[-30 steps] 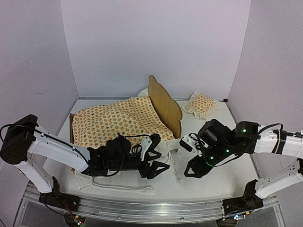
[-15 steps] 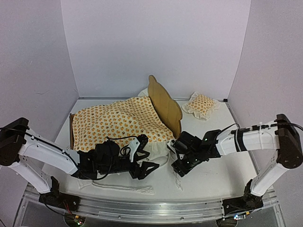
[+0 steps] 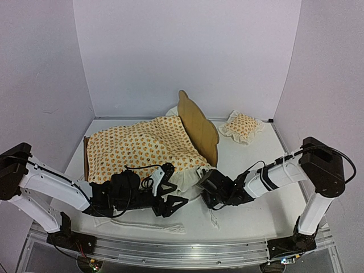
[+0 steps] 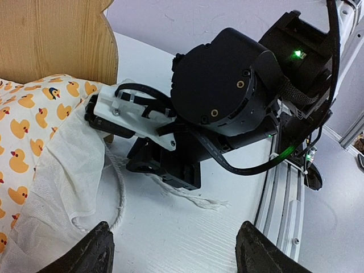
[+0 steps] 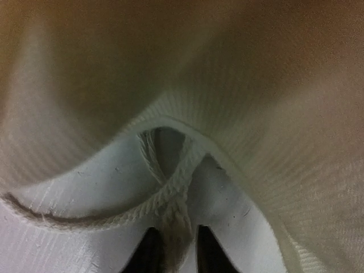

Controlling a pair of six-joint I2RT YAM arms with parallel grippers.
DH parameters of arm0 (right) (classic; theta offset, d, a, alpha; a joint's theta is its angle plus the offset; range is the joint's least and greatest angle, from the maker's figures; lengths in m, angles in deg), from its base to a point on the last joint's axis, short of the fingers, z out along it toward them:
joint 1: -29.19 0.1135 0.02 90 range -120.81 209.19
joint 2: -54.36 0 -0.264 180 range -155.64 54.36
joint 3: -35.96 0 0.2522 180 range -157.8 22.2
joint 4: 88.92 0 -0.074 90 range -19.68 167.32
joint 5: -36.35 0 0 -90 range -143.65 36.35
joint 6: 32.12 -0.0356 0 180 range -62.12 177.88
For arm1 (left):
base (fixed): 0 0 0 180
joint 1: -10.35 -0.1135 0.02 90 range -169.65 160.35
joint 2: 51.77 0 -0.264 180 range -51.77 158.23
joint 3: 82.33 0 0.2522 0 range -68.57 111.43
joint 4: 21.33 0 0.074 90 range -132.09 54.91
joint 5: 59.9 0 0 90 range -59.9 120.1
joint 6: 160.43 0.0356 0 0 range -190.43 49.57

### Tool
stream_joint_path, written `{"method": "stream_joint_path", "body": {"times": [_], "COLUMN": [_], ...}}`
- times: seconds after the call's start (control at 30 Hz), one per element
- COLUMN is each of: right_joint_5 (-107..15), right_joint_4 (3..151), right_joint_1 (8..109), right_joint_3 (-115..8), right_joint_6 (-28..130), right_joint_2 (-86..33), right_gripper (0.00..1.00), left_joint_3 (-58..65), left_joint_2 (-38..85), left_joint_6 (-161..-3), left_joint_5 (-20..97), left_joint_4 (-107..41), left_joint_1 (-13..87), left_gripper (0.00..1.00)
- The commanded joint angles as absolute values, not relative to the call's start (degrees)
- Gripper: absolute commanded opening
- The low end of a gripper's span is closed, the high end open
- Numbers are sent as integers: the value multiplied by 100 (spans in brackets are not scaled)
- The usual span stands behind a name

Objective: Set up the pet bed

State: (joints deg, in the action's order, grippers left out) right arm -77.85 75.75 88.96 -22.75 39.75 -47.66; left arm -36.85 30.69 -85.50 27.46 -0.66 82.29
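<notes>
The pet bed stands at mid-table, its plywood headboard upright at the right end. Duck-print bedding is draped over the frame, and its white ruffle hangs down the near side. My right gripper is low on the table under the ruffle's corner, closing on a white cord that runs out from the bedding. In the top view the right gripper sits at that corner. My left gripper is open just to the left of it, with only bare table between its fingers.
A small matching pillow lies at the back right beside the headboard. A loose white cord with a frayed end lies near the front edge. The metal base rail runs along the front. Grey walls enclose three sides.
My right arm has stretched left and down to the bedding's near corner, and its jaws are closing on the cord. The left gripper has drawn back a little to the left, still open.
</notes>
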Motion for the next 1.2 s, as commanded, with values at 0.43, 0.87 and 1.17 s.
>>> {"method": "stream_joint_path", "body": {"times": [0.43,0.87,1.17], "right_joint_5": [-4769,-4319,-4189], "right_joint_4": [1812,1664,1746], "right_joint_1": [8777,8469,8458], "right_joint_3": [-4159,-4666,-4754], "right_joint_6": [3030,3366,3424], "right_joint_2": [-3194,-2936,-2896], "right_gripper": [0,0,0], "left_joint_3": [-2732,-1806,-1614], "left_joint_2": [4428,5796,6231], "left_joint_6": [-7516,-6765,-6466], "left_joint_5": [2793,2214,1218], "left_joint_4": [-438,-879,-1311], "left_joint_1": [8318,8325,8344], "left_gripper": [70,69,51]}}
